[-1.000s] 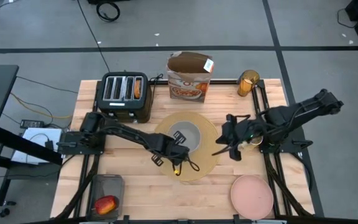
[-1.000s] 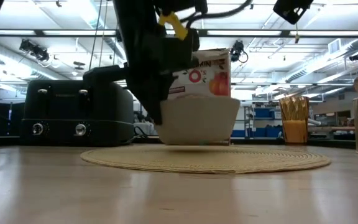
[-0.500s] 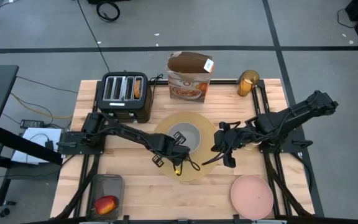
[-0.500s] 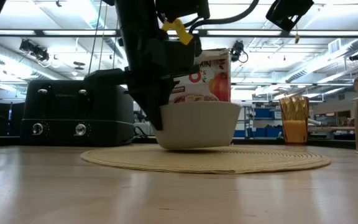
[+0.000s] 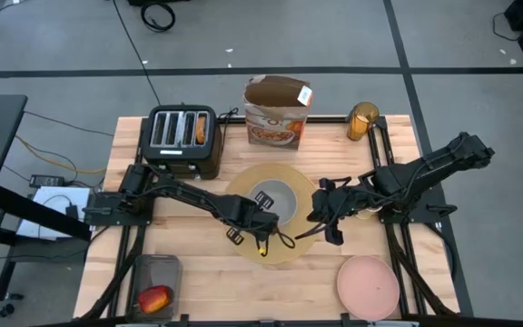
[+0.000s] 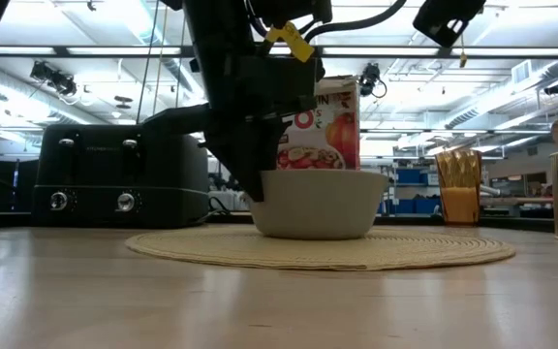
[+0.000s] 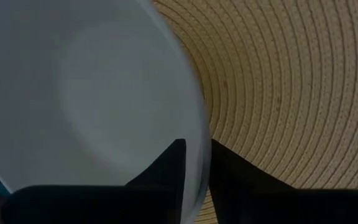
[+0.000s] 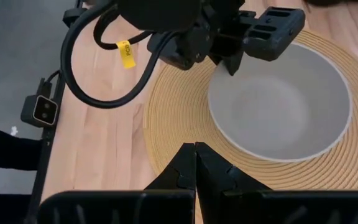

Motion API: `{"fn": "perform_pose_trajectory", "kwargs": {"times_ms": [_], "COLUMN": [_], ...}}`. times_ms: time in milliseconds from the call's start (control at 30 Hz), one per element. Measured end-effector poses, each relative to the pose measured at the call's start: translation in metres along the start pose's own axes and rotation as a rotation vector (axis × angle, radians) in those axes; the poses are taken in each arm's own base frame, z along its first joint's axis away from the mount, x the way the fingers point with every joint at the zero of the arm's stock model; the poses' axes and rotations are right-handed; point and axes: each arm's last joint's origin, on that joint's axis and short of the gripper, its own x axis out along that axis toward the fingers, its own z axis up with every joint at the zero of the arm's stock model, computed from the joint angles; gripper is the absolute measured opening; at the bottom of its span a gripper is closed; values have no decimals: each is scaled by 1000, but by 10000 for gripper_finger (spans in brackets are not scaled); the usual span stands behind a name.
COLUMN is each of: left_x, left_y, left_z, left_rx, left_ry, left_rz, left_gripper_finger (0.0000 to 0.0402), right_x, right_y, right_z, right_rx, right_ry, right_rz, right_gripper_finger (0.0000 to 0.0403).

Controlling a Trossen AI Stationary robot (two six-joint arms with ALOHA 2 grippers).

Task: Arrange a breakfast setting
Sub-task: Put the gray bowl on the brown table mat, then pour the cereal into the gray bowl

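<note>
Left wrist view: bowl [image 7: 86, 106] rim sits loose between the opening left gripper [image 7: 194, 163] jaws, resting on the placemat [image 7: 291, 81]. Right gripper [image 8: 195, 163] hovers alongside, fingers pressed together.

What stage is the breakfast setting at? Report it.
Done: the tan placemat is laid and the grey bowl sits on it. In hand: the left gripper straddles the bowl's rim, one finger inside and one outside. The right gripper, shut and empty, hovers at the mat's edge. Left: pink plate, amber glass and apple lie off the mat.
</note>
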Motion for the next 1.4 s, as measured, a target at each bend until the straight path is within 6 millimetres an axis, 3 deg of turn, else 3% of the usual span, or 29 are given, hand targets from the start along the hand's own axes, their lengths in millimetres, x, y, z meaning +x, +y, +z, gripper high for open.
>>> {"fn": "perform_pose_trajectory", "kwargs": {"times_ms": [333, 467, 600, 833, 1000, 1167, 1267, 1400], "left_x": [-19, -46, -92, -183, -226, -255, -267, -270], "left_y": [-3, 1, 11, 24, 27, 34, 35, 33], "left_z": [-5, -15, -32, -74, -96, -104, -106, -110], "left_rx": [-35, -108, -289, -693, -867, -917, -927, -950], "left_ry": [31, 34, -42, -309, -515, -729, -818, -816], "left_rz": [15, 19, 51, 116, 138, 183, 185, 194], "left_gripper_finger": [96, 110, 118, 119, 119, 119, 119, 119], "right_x": [-1, -9, -30, -72, -88, -112, -127, -139], "right_y": [1, -4, -19, -67, -105, -145, -170, -189], "right_z": [2, 11, 31, 54, 76, 101, 97, 83], "right_rx": [10, -23, -52, -45, -27, 17, 82, 98], "right_ry": [1, -6, -49, -203, -236, -271, -275, -223], "right_rz": [25, -5, -134, -361, -394, -521, -554, -495], "right_gripper_finger": [64, 106, 154, 247, 315, 352, 360, 378]}}
